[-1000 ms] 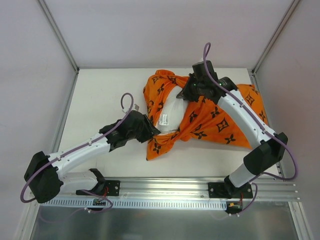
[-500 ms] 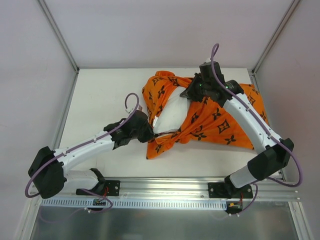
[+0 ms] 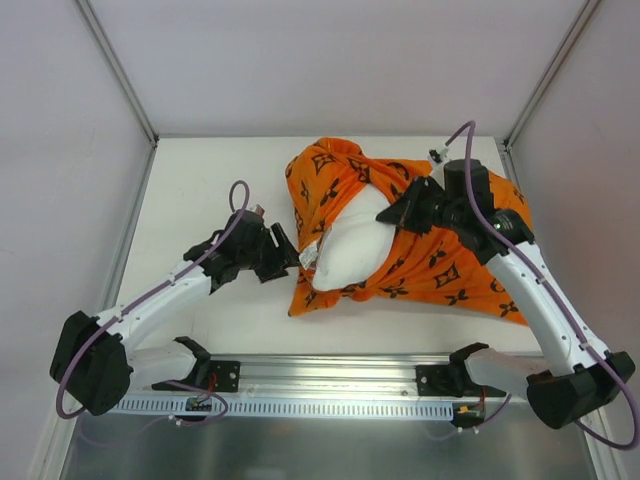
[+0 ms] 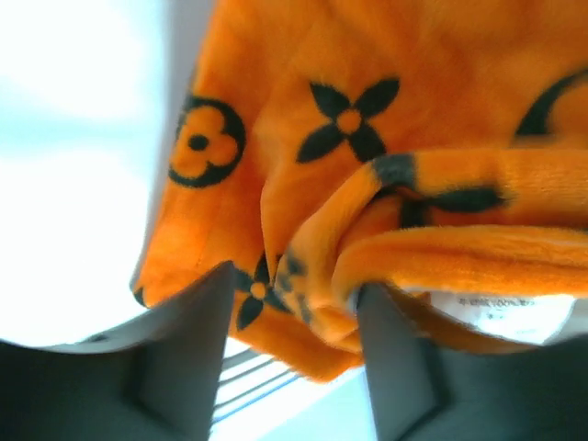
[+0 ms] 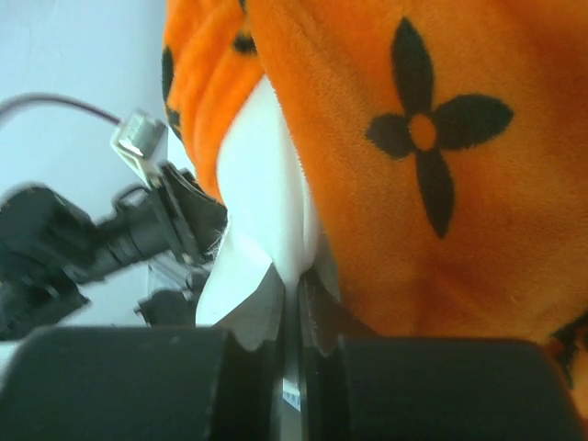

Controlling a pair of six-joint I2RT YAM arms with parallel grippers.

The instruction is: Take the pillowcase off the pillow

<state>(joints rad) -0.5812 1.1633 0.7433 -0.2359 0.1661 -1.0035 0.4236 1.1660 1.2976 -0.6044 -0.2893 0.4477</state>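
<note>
The orange pillowcase (image 3: 450, 265) with black motifs lies crumpled across the right half of the table. The white pillow (image 3: 355, 240) bulges out of its opening in the middle. My right gripper (image 3: 398, 213) sits at the pillow's upper right; in the right wrist view it (image 5: 300, 285) is shut, pinching white pillow (image 5: 262, 175) fabric beside the pillowcase (image 5: 441, 184). My left gripper (image 3: 290, 252) is at the pillowcase's left edge. In the left wrist view it (image 4: 294, 285) is open at a thick bunched fold of pillowcase (image 4: 367, 55), next to the pillow's tag (image 4: 496, 308).
The white table (image 3: 200, 180) is boxed in by pale walls with metal posts at the back corners. An aluminium rail (image 3: 330, 375) carrying both arm bases runs along the near edge. The left arm (image 5: 92, 239) shows in the right wrist view.
My right gripper has moved right and toward the near edge, drawing more white pillow out of the opening. My left gripper has shifted left, letting go of the pillowcase's left edge.
</note>
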